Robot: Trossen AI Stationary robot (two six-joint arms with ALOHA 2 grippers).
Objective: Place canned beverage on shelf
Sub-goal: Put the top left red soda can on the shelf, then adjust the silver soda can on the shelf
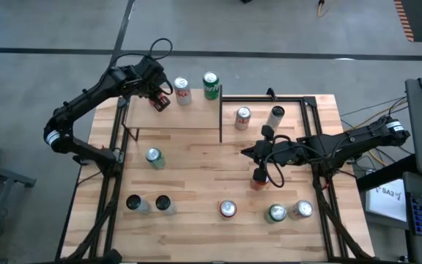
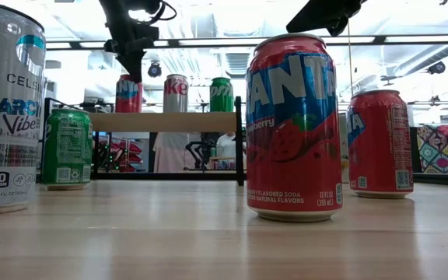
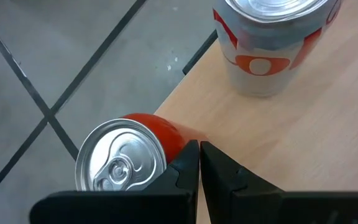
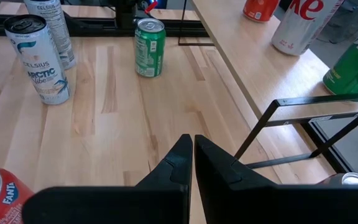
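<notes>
The shelf point(image 1: 189, 117) stands at the table's far left. On it stand a red can point(image 3: 135, 134) at its far left corner, a silver and red can point(image 1: 182, 92) and a green can point(image 1: 210, 86). My left gripper point(image 3: 199, 149) is shut and points steeply down, just above and beside the red can's top point(image 2: 128, 80). My right gripper point(image 1: 247, 152) is shut and hovers over the middle of the table, near the shelf's right posts, with nothing in it. My left gripper's shut fingers point(image 3: 182, 165) stand right beside the red can's top rim point(image 3: 160, 152), coming from above on a slant. I cannot tell whether they touch the can. The can stands upright on the shelf's corner.
Several more cans stand on the tabletop: a red Fanta point(image 1: 258, 178) under the right arm, a green can point(image 1: 153, 157), two tall dark-topped cans point(image 1: 146, 204) near left, three cans point(image 1: 277, 212) near right, and two point(image 1: 258, 116) right of the shelf.
</notes>
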